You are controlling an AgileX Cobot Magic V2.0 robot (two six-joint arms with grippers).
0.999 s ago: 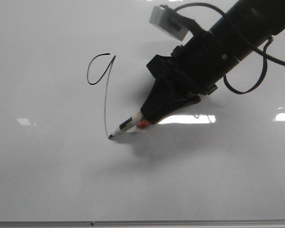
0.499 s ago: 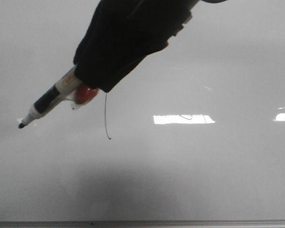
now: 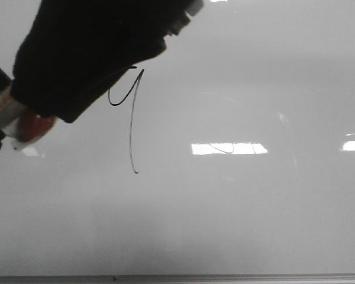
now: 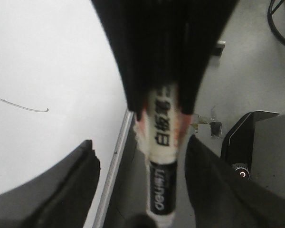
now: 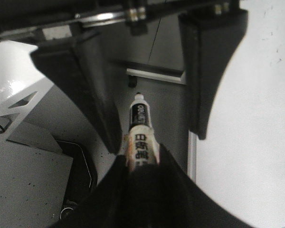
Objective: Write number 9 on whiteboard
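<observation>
The number 9 [image 3: 131,136] is a thin black line on the whiteboard [image 3: 236,207]; my right arm hides the top of its loop. The end of its tail shows in the left wrist view [image 4: 19,105]. My right gripper [image 3: 29,121] is shut on a white and black marker [image 3: 3,109], held off the board at its left edge. In the right wrist view the marker [image 5: 138,118] sticks out of that gripper [image 5: 141,164]. My left gripper [image 4: 140,156] is open, with its fingers [image 4: 71,185] on either side of the marker [image 4: 164,142] and apart from it.
The board's metal edge strip runs along the near side [image 3: 225,277] and shows in both wrist views [image 4: 116,152] [image 5: 192,156]. Beyond it lies grey floor with a dark box [image 4: 256,142] and a white frame [image 5: 14,95].
My right gripper has lifted the marker off the end of the 9's tail and carried it left and up, off the board's left edge and between the left gripper's fingers.
</observation>
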